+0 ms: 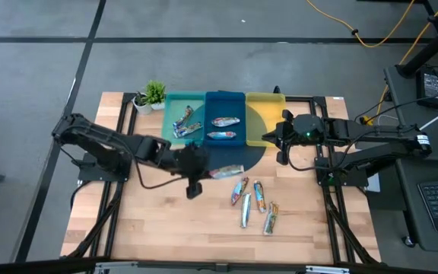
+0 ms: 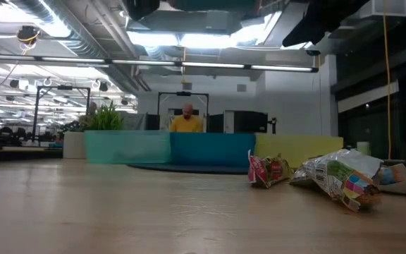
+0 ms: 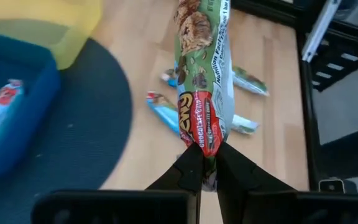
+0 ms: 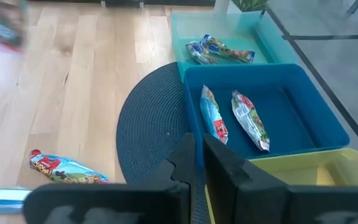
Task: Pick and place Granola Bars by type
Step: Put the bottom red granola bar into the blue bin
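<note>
My left gripper (image 1: 206, 170) hovers over the middle of the table, at the edge of the dark round mat, shut on a multicoloured granola bar (image 3: 202, 74). My right gripper (image 4: 198, 163) waits shut and empty by the yellow tray (image 1: 265, 106). Several more bars (image 1: 253, 202) lie flat on the wood to the near right of the held one. Blue-wrapped bars (image 1: 185, 122) lie in the teal tray (image 1: 175, 100). Two bars (image 4: 232, 118) lie in the blue tray (image 1: 225, 97). My left gripper pinches the multicoloured bar by its red end (image 3: 205, 144) between the two fingers. The fingers lie along the bar, coming from the table's left. The bar sticks out past the fingertips toward the table's right, lifted clear of the table (image 1: 226, 172).
A small potted plant (image 1: 150, 95) stands at the far left beside the teal tray. The three trays sit side by side along the far edge, on the round mat (image 1: 253, 156). A person in yellow (image 2: 185, 121) is in the room beyond. Bare wood lies near left.
</note>
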Robot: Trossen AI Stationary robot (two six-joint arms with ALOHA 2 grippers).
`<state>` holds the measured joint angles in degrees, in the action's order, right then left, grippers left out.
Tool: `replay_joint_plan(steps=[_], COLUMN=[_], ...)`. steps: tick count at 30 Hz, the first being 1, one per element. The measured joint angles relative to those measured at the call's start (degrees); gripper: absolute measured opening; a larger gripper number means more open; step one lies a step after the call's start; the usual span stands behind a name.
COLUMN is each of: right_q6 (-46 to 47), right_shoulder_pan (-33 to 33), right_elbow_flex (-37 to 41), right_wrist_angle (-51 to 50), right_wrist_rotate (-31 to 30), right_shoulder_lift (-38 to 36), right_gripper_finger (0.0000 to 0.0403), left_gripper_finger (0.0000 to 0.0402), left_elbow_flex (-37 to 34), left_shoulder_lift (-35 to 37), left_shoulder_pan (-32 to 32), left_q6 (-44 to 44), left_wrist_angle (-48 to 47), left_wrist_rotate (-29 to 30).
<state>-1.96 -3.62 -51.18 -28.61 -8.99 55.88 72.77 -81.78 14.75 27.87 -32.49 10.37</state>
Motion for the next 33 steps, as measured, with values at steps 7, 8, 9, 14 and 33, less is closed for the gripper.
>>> replay_joint_plan(steps=[7, 8, 9, 14, 33], right_q6=[-4.5, -5.4, -5.9, -6.0, -7.4], right_shoulder_pan=[0.0, 0.0, 0.0, -1.1, -10.7], right_elbow_flex=[0.0, 0.0, 0.0, 0.0, 0.0], right_wrist_angle=[3.1, 3.6, 4.4, 7.3, 6.6], right_wrist_rotate=[0.0, -0.1, -0.5, -4.0, 3.5], right_shoulder_lift=[0.0, 0.0, 0.0, 0.0, 0.0], right_gripper_finger=[0.0034, 0.0034, 0.0034, 0.0034, 0.0034], left_gripper_finger=[0.0019, 0.0019, 0.0019, 0.0019, 0.0019], left_elbow_flex=[7.3, 8.4, 9.4, 15.0, 45.5], left_shoulder_lift=[-1.2, -1.2, -1.2, -1.2, -19.7], left_shoulder_pan=[-9.2, -10.6, -12.1, -19.8, -31.2], left_q6=[-3.5, -4.1, -4.7, -7.3, -9.6], left_wrist_angle=[-9.9, -9.9, -10.0, -10.4, -27.3], left_wrist_rotate=[-3.5, -3.6, -3.9, -5.1, -5.1])
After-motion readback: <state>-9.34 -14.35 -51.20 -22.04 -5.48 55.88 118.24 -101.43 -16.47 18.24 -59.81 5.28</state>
